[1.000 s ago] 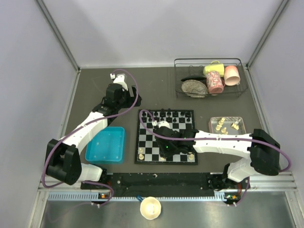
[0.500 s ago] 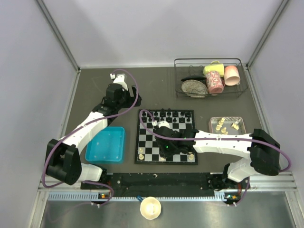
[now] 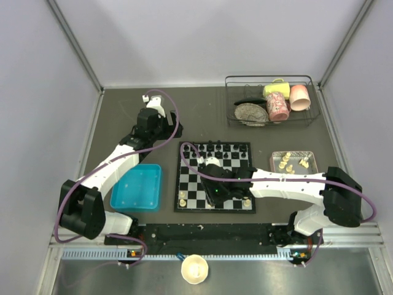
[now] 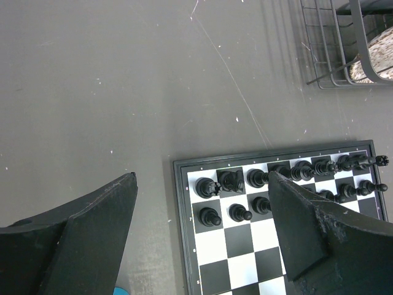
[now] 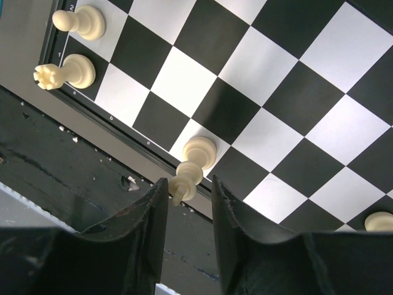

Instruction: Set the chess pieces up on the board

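Right end effector [image 5: 188,182] narrow around the cream piece [image 5: 195,157] on an edge square of the board [image 5: 276,67]; contact unclear. Keep piece upright and centred, then withdraw straight up.

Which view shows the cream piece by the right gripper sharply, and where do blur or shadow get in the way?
Right wrist: the cream chess piece and the board squares are sharp and evenly lit; the right fingers near the lens are dark and soft. Top external: pieces too small to resolve. Left wrist: black pieces crisp, left fingers blurred.
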You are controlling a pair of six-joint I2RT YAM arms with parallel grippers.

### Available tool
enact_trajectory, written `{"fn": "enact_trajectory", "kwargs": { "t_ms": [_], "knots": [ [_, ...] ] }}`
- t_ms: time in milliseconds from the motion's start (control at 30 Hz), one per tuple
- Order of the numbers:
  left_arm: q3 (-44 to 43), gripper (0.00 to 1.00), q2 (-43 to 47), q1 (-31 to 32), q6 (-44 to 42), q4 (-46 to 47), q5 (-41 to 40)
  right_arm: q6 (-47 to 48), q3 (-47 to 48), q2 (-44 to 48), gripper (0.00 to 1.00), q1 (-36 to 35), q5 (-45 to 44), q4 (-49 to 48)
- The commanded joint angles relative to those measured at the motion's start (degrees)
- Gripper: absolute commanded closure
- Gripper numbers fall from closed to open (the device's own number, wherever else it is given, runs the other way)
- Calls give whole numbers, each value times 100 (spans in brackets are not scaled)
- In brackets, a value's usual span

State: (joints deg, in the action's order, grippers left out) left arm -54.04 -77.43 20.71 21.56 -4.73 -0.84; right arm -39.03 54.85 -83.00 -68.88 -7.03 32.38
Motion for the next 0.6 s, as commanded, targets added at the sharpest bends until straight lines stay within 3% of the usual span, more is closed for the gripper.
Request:
{"fn": "enact_trajectory", "kwargs": {
  "t_ms": [0, 567],
  "knots": [
    [8, 9, -27, -23, 41, 245, 58, 35, 175, -5, 65, -73, -97, 66],
    [-19, 9, 70, -41, 24, 183, 5, 238, 720, 204, 48, -20, -422, 14]
  ]
}}
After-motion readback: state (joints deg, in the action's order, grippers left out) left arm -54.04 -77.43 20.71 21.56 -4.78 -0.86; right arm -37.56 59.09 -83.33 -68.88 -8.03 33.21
